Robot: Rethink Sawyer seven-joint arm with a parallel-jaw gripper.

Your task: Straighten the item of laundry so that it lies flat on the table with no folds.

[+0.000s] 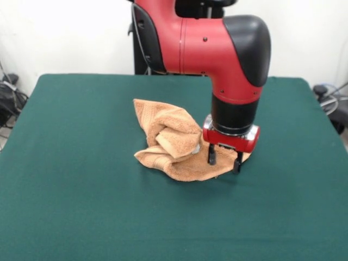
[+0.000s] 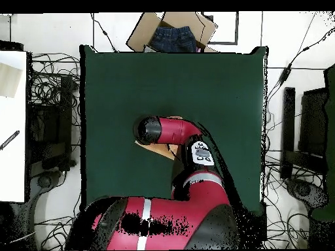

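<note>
The item of laundry [image 1: 174, 142], an orange-tan towel, lies crumpled on the green table [image 1: 76, 174] near its middle, with folds bunched up at its centre. My gripper [image 1: 224, 160] is down at the towel's right corner, open, its two black fingers [image 1: 212, 156] standing apart on or just above the cloth. Whether they touch the cloth I cannot tell. From overhead the arm covers nearly all of the towel; only a small tan strip [image 2: 159, 149] shows beside the arm's black head, and the gripper is hidden there.
A cardboard box [image 2: 140, 34] holding blue denim sits just past the table's [image 2: 131, 85] top edge in the overhead view. Cables and equipment lie on the floor at both sides. A white surface [image 2: 12, 124] stands at the left.
</note>
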